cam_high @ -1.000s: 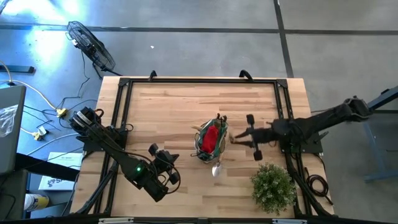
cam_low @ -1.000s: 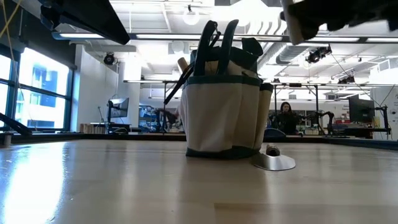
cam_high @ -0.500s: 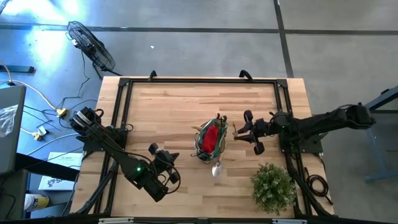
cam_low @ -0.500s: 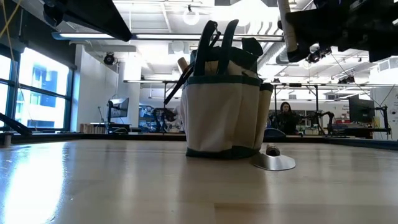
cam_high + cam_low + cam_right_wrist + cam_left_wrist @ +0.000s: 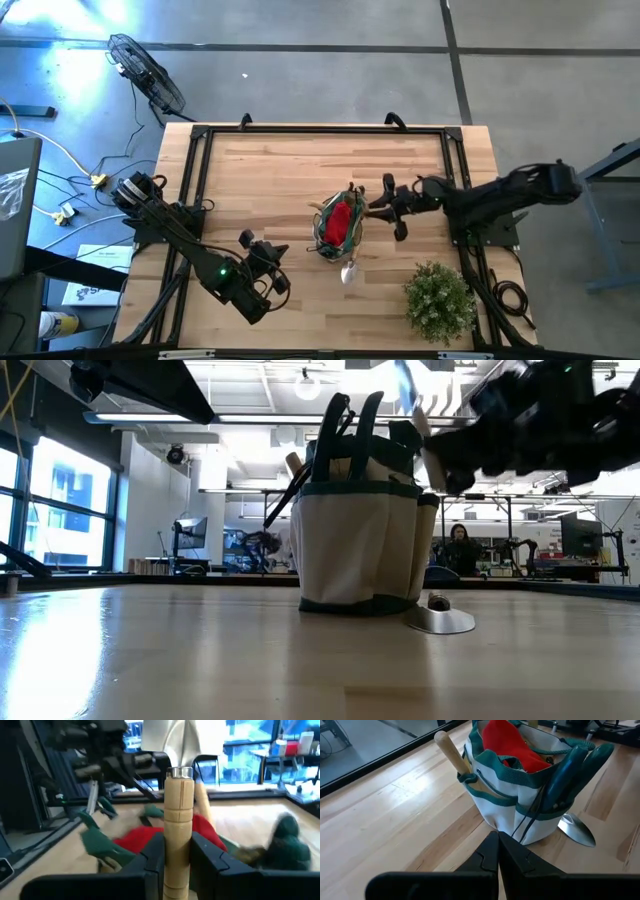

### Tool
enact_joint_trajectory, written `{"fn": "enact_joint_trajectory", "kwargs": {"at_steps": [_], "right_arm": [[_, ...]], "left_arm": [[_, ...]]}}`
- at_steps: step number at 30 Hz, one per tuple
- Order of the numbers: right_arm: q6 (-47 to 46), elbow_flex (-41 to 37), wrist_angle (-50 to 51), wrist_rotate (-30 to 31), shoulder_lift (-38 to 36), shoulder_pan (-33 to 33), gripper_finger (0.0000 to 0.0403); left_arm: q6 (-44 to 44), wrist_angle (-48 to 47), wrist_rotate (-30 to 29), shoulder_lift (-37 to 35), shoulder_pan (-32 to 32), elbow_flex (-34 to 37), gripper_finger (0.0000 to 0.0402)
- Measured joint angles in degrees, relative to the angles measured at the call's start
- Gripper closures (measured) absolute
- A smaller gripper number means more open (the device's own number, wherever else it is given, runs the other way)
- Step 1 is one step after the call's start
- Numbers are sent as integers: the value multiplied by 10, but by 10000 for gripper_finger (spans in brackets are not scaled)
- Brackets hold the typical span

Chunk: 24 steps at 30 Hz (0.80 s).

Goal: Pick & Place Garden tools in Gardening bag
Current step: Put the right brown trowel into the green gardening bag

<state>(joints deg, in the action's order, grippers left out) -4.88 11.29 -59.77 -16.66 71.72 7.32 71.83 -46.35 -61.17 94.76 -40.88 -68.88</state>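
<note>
From above, the gardening bag [image 5: 339, 226] stands mid-table with the right gripper [image 5: 378, 207] just beside it, and the left gripper [image 5: 262, 258] clenched empty to the left of the bag. The right wrist view shows those fingers [image 5: 153, 854] clamping a trowel's wooden handle [image 5: 177, 840].

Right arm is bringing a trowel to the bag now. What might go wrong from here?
1. The right pincer grips the trowel only by its wooden handle; it may twist or slip.
2. The gardening bag is soft and already crowded by the red glove and another wooden handle; the trowel could snag the loop handles or tip the bag.
3. A metal blade lies on the table against the bag's base; a shoved bag could push it.
</note>
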Motion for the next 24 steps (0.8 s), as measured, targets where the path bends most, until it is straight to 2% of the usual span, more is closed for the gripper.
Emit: {"fn": "enact_joint_trajectory", "kwargs": {"at_steps": [8,15,24], "right_arm": [[-16,0,-92,-27,72,21,353],[-9,0,-84,-1,100,21,353],[6,0,-91,2,102,21,353]], "left_arm": [[0,0,0,0,0,0,402],[0,-3,0,0,0,0,402],[0,-3,-8,0,0,0,402]]}}
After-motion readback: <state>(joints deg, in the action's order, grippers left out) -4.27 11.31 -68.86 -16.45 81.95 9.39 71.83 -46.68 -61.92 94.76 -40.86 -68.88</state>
